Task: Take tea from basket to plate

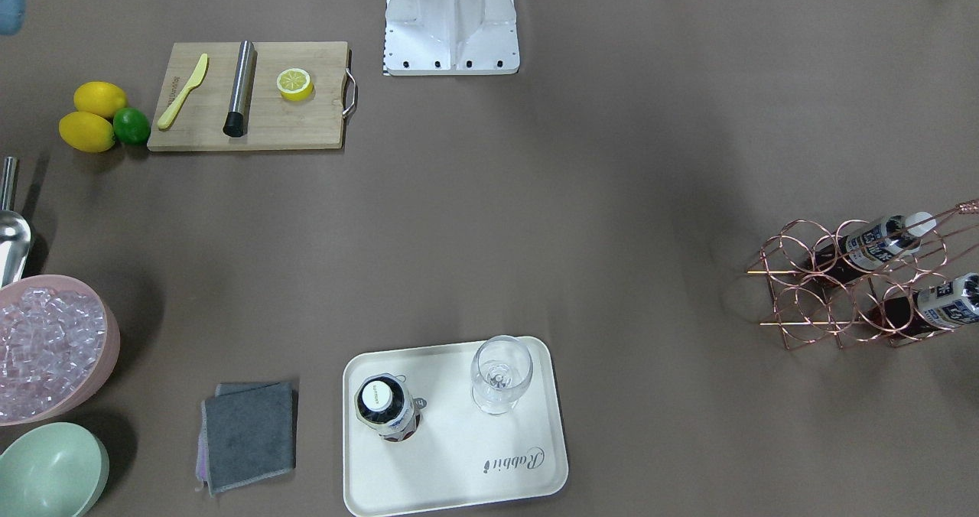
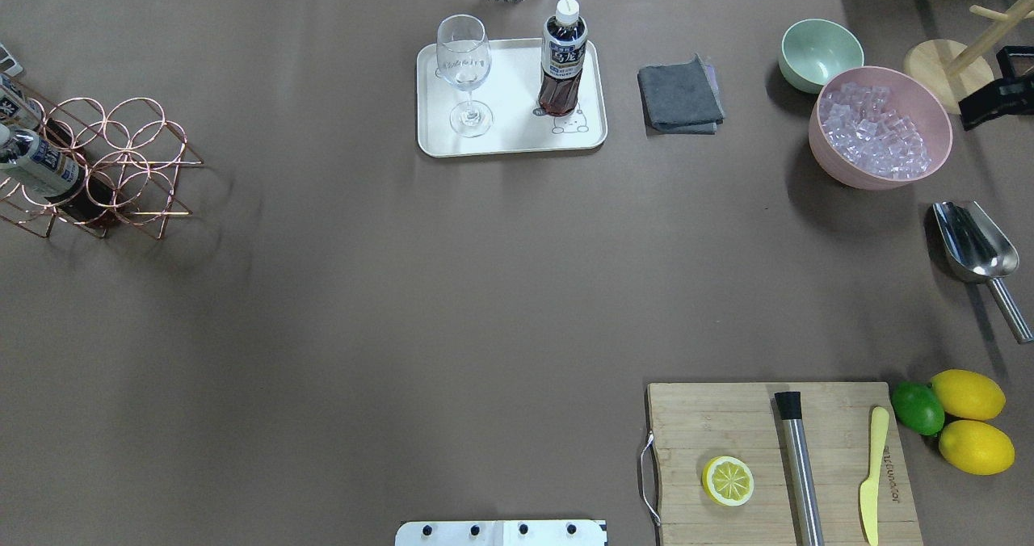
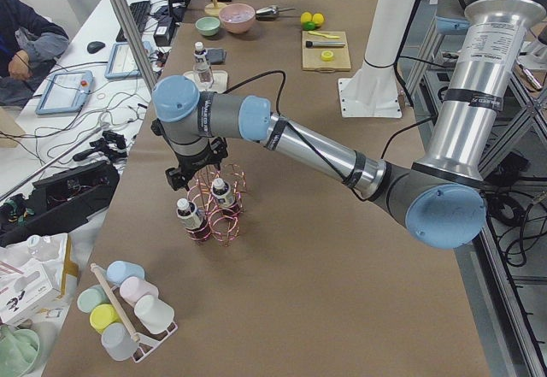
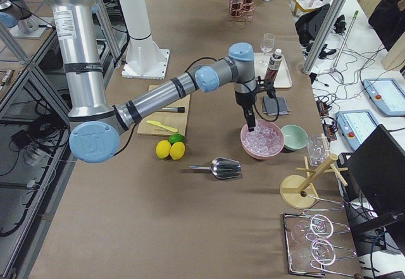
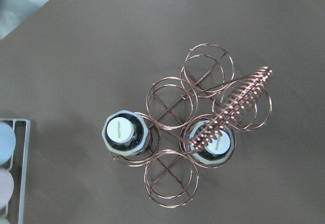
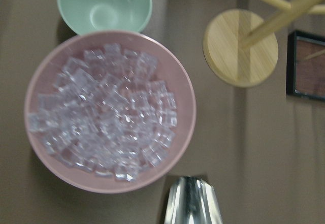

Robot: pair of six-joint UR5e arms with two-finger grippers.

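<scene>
One tea bottle (image 1: 386, 408) stands upright on the cream plate (image 1: 459, 463), beside a wine glass (image 1: 501, 372); bottle (image 2: 563, 57) and plate (image 2: 517, 138) also show in the overhead view. Two alike bottles (image 5: 125, 131) (image 5: 213, 144) sit in the copper wire basket (image 1: 795, 272). My left gripper (image 3: 192, 176) hangs just above that basket (image 3: 224, 219); it shows only in the left side view, and it is open. My right gripper (image 4: 250, 126) hangs over the pink bowl of ice (image 4: 261, 138); it is open too.
A wooden cutting board (image 2: 775, 457) holds a half lemon, a yellow knife and a steel muddler. Two lemons and a lime (image 2: 917, 407) lie beside it. A grey cloth (image 2: 680, 94), pale green bowl (image 2: 820, 52), metal scoop (image 2: 973, 247) and wooden stand (image 2: 941, 69) are near the ice bowl.
</scene>
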